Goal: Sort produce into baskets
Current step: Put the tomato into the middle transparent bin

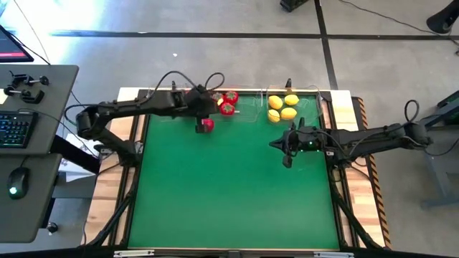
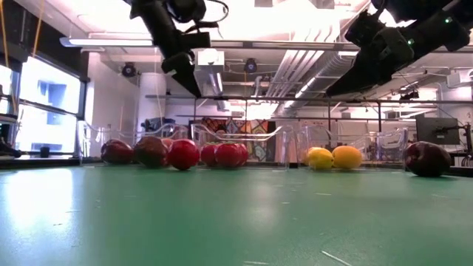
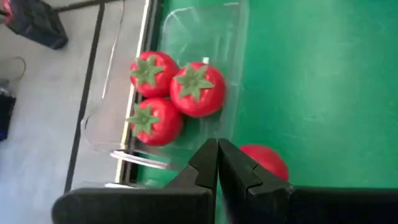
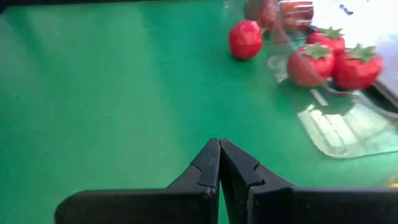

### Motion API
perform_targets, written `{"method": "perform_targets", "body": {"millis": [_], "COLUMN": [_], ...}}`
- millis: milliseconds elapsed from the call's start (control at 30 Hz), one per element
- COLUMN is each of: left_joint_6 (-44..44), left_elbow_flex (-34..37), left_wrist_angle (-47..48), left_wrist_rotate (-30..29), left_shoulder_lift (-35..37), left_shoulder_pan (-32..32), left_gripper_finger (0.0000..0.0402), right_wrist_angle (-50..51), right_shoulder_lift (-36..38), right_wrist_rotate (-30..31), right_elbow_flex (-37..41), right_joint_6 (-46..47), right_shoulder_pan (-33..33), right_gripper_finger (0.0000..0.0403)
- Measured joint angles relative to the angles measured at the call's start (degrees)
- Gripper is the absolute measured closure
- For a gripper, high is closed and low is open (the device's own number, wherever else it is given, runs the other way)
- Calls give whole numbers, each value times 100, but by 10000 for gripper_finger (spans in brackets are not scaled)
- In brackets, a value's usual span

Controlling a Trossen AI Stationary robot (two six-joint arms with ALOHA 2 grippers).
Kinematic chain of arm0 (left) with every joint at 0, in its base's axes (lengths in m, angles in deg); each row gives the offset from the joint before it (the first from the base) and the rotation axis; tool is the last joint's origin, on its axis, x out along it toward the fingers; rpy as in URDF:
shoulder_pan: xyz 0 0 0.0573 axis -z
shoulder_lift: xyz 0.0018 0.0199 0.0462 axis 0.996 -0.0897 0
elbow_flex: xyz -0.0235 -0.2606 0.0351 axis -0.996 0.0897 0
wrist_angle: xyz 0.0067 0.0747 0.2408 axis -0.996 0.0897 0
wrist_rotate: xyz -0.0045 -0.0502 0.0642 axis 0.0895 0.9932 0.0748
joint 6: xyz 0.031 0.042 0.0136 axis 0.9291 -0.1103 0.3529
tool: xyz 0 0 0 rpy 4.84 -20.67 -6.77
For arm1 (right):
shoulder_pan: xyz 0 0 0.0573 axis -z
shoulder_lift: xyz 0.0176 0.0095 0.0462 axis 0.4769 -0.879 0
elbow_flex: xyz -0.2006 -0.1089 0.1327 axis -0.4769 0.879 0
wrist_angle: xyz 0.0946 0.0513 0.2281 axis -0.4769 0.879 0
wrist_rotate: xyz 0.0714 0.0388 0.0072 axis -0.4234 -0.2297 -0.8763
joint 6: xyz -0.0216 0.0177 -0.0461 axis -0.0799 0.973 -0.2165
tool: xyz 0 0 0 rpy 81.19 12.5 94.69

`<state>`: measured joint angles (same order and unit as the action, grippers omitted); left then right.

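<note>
Three bright red green-topped fruits lie in a clear basket at the mat's far edge. One red apple rests on the green mat just in front of that basket. My left gripper hangs shut above the apple, clear of it. Several yellow lemons lie in the right-hand basket. Dark red apples show at the far left in the low view. My right gripper is shut with nothing in it, raised over the mat's right half.
A dark red apple lies on the mat at the right in the low view. The green mat stretches bare toward the near edge. A desk with a keyboard and mouse stands left of the table.
</note>
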<state>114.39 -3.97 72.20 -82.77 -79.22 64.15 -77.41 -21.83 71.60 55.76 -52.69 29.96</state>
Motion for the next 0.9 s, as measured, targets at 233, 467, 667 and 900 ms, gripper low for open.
{"method": "perform_targets", "body": {"millis": [233, 467, 667, 900], "left_joint_6": [-213, -510, -478, -140], "left_elbow_flex": [1582, 3117, 4271, 4838], "left_wrist_angle": [-1811, -3862, -5811, -6761], "left_wrist_rotate": [-2, -303, -783, -877], "left_shoulder_lift": [990, 1974, 2493, 2747], "left_shoulder_pan": [544, 1296, 1599, 1493], "left_gripper_finger": [401, 401, 401, 401], "right_wrist_angle": [-751, -2802, -3860, -3373], "right_shoulder_lift": [-821, -2259, -3466, -4886], "right_wrist_rotate": [-214, -251, -125, 507], "right_elbow_flex": [-2, -4, -594, -2088], "right_joint_6": [17, -370, -644, -552], "right_shoulder_pan": [-2, -2, -2, -27], "right_gripper_finger": [402, 392, 321, 177]}}
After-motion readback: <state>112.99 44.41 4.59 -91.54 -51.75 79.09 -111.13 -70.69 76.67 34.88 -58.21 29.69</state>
